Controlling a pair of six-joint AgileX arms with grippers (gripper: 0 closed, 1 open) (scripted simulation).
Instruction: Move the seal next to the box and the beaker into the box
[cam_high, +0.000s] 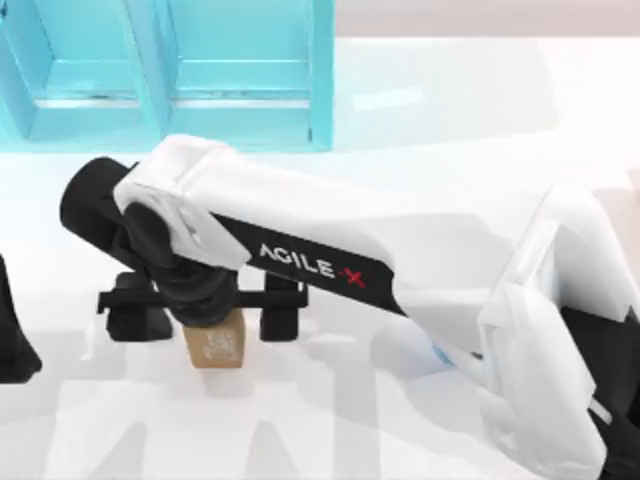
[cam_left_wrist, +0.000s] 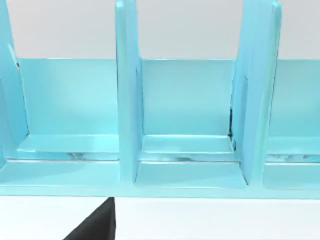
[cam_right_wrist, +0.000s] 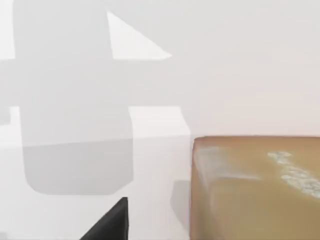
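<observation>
The right arm reaches across the white desk (cam_high: 450, 150) from approx 4 o'clock toward 9 o'clock in the top view, w/ the AgileX lettering showing on its forearm. Its right end effector (cam_high: 212, 318) sits at roughly 8 o'clock of the frame, directly over the seal (cam_high: 214, 345), a small tan-brown block w/ whitish markings on the face pointing up. The black fingers (cam_high: 282, 318) stand wide apart, one either side of the seal's top w/ a gap on each side; can't tell if either one touches it, so it isn't gripped. The seal rests on the desk in the lower-left area, well apart from the box (cam_high: 200, 80), the light-blue divided box along the 11–12 o'clock edge. In the right wrist view the seal (cam_right_wrist: 255, 187) is close up, markings on its top face, plain desk around it and one dark fingertip (cam_right_wrist: 110, 222) near it. The left arm is parked at the 9 o'clock edge; can't tell the left end effector's state. Its wrist view looks into the box (cam_left_wrist: 127, 100), w/ upright dividers splitting it into side-by-side compartments.
</observation>
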